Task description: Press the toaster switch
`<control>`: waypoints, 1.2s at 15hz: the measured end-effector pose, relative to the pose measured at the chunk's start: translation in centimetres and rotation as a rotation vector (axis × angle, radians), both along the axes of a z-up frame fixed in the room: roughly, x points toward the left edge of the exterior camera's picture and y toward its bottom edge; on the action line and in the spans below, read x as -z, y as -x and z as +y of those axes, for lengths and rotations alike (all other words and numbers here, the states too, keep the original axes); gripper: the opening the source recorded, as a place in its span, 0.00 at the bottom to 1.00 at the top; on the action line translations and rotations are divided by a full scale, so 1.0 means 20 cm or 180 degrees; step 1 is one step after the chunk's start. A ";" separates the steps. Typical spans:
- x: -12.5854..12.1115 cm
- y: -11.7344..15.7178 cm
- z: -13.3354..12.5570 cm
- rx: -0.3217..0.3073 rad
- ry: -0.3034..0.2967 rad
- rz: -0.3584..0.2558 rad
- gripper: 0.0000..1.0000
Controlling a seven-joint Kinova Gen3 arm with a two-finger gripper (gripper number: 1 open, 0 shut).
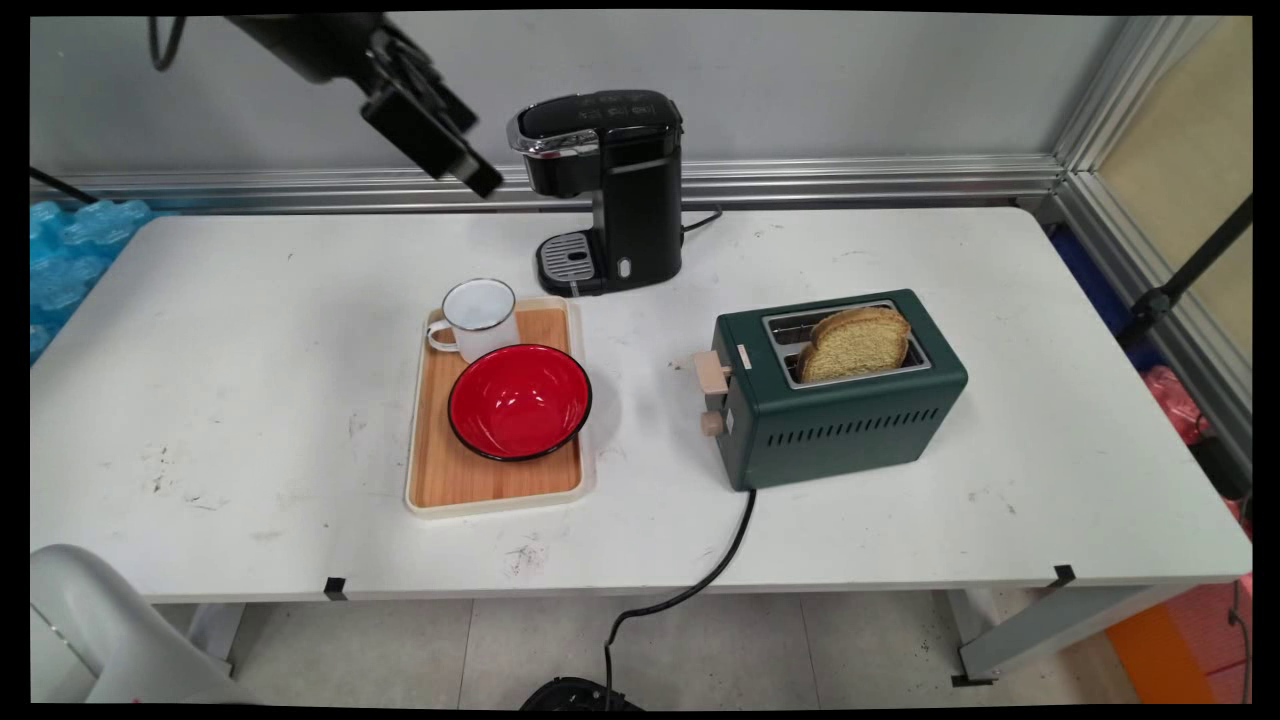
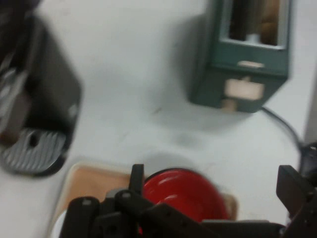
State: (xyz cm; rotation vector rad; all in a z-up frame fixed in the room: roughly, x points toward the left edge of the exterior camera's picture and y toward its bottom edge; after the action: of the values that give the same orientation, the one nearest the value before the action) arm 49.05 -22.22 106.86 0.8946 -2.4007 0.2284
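Your gripper [image 1: 470, 165] hangs high, jaws wide apart and empty, above the tray [image 1: 495, 497] holding the red bowl [image 1: 519, 401] and white mug [image 1: 478, 316], so keep clear of the coffee maker [image 1: 612, 190] just beside it.

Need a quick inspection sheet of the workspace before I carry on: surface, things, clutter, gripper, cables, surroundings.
Surface: white table, scuffed, with dark marks.
Things: wooden tray holding a white mug and a red bowl; black coffee machine behind the tray; green toaster to the right, bread slices standing in its slots.
Clutter: nothing seen.
Gripper: gripper raised above the table's far left, holding nothing; fingers apart in the hand view.
Cables: toaster cord runs off the near edge; coffee machine cord behind it.
Surroundings: grey wall, metal rail, blue packaging at left.
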 end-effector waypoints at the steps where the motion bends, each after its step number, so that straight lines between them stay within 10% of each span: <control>1: 0.00 0.05 0.00 0.0133 0.0003 0.0026 1.00; 8: 0.11 0.34 -0.03 0.0729 0.0010 0.0142 1.00; 18: 0.43 0.68 -0.13 0.0889 -0.0035 -0.0053 1.00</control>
State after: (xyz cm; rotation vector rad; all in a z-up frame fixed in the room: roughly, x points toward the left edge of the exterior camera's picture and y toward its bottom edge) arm 35.40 -24.78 98.32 0.5540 -2.5094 0.1157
